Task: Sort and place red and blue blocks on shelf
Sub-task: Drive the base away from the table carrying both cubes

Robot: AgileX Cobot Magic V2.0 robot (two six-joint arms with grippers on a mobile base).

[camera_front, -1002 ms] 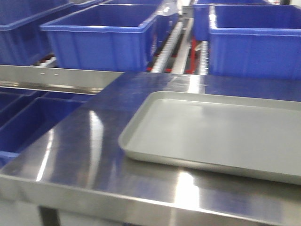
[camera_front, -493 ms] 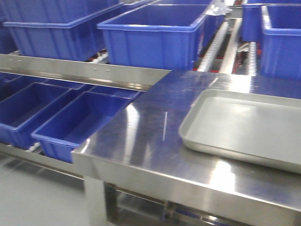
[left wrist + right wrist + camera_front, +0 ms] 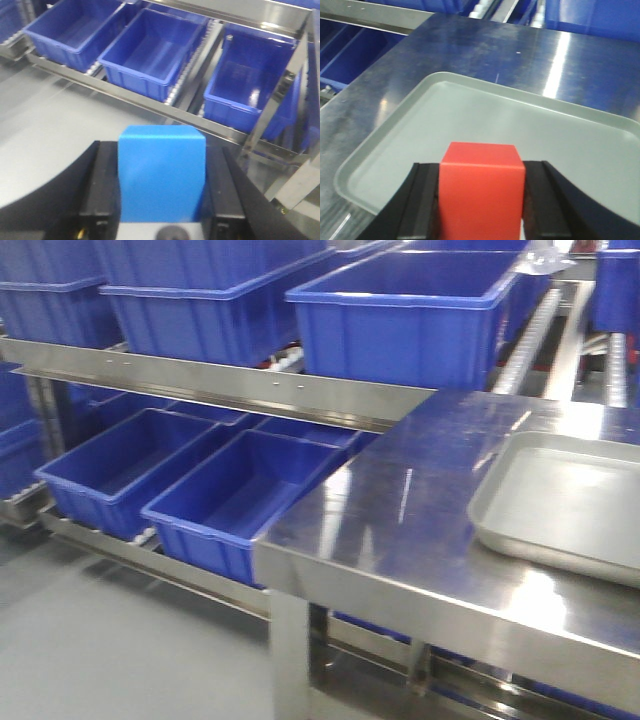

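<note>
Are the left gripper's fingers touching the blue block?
Touching. The left wrist view shows the blue block wedged between both black fingers, no gap either side.

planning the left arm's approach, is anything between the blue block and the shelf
Nothing visible. The blue block, held in the left gripper, has only floor before the shelf rail; blue bins fill that lower tier.

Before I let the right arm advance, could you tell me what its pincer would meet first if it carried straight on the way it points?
Likely the bare floor of the grey tray, directly ahead of the right pincer gripping the red block; depth is unclear.
</note>
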